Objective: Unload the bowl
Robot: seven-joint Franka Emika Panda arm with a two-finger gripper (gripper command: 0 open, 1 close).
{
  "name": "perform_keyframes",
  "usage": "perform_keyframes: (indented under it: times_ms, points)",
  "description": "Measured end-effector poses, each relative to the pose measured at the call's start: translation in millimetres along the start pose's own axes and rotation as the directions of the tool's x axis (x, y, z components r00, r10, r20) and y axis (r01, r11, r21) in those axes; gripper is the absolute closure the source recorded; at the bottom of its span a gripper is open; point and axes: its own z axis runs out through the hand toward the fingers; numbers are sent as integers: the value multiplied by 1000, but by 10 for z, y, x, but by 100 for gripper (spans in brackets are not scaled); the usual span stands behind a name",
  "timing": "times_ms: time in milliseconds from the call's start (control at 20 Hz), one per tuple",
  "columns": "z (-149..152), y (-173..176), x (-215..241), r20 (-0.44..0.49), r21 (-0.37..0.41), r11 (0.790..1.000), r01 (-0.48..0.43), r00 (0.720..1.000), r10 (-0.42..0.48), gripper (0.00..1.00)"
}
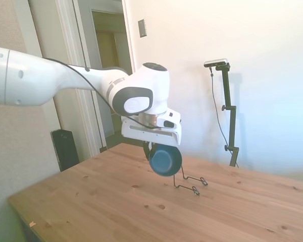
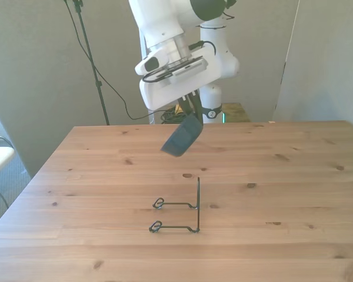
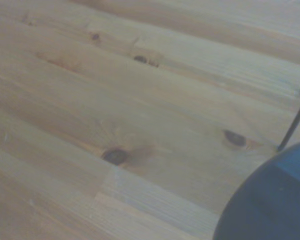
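Observation:
The small dark-blue bowl (image 1: 165,160) hangs tilted in the air above the wooden table (image 1: 116,201), held by its rim. My gripper (image 1: 152,150) is shut on the rim from above. In the front view the bowl (image 2: 181,140) sits under the gripper (image 2: 193,116), above the table's far half. The thin black wire stand (image 2: 182,211) is empty and stands nearer the camera than the bowl, apart from it. The wrist view shows part of the bowl (image 3: 270,200) over bare wood, with one wire of the stand (image 3: 295,122) beside it.
The wire stand (image 1: 189,182) rises a short way off the tabletop, just beyond the bowl in the side view. A dark box (image 1: 64,148) stands on the floor past the table's edge, near a doorway.

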Motion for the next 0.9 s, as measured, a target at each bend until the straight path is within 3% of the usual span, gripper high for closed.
perform_keyframes:
  times_ms: [300,550,700,900]
  points:
    - [347,-74,-518,54,-111,990,88,995,-82,100]
    - [622,-50,-793,145,-227,960,163,981,-132,100]
    - [776,-109,-871,205,-302,938,171,972,-112,100]
    - [1088,-286,-855,205,-365,921,133,977,-60,100]
